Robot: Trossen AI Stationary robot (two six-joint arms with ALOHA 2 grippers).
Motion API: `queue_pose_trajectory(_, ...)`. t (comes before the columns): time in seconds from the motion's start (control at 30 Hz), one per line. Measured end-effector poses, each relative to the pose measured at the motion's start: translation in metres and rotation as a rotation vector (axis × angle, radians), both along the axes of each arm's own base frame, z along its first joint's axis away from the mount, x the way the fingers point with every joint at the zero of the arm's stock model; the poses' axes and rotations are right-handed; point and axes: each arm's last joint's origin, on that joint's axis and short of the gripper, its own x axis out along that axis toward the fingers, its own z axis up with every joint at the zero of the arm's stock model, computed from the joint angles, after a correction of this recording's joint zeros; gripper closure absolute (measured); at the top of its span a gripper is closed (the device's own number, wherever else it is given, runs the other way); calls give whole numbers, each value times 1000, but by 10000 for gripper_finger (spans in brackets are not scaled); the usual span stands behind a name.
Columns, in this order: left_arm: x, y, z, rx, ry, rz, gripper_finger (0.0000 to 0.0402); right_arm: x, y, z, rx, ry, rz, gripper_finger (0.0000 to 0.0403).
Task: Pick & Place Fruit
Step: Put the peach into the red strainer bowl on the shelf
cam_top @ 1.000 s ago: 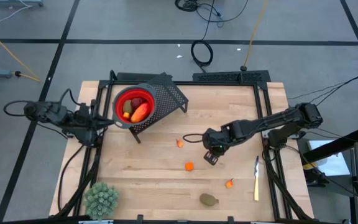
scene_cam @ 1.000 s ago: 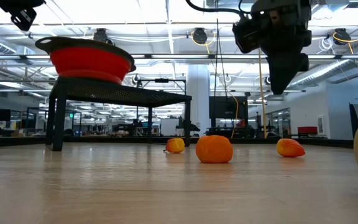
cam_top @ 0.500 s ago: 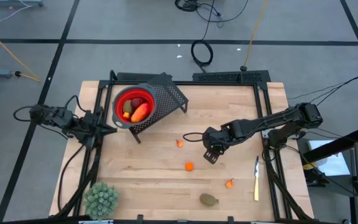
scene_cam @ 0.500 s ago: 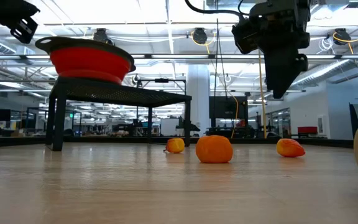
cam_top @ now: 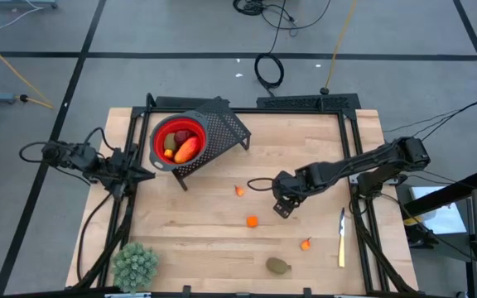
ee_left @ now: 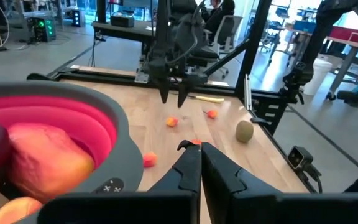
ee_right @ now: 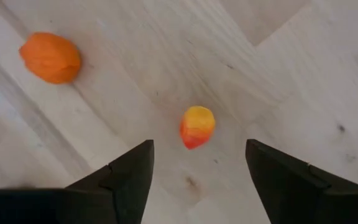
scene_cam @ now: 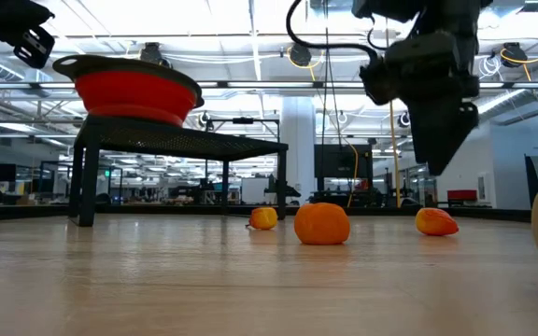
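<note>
Wooden table (cam_top: 197, 240) and red bowl (cam_top: 178, 141) bear no legible writing.

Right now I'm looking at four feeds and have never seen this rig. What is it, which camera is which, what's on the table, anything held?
Two robot arms at a wooden table. One camera looks down from above, one sits at table height, and one rides on each wrist.

The red bowl on a black stand already holds fruit. Three small orange pieces and a brownish-green oval lie loose, with a knife and a spiky plant.

Nothing is held. The left gripper is shut beside the bowl; the right gripper hangs open over one small piece.
</note>
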Motion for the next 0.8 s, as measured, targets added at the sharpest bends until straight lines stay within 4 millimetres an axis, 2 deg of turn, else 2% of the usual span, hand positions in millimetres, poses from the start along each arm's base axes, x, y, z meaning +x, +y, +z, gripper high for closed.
queue_pose_trajectory(0.53, 0, 0, 2, -6, -24, 0, 383, -12, -1, -45, 42, -69, 1, 160)
queue_pose_trajectory(0.8, 0, 0, 3, -9, -28, 2, 382, -16, -2, -56, 46, -99, 1, 161)
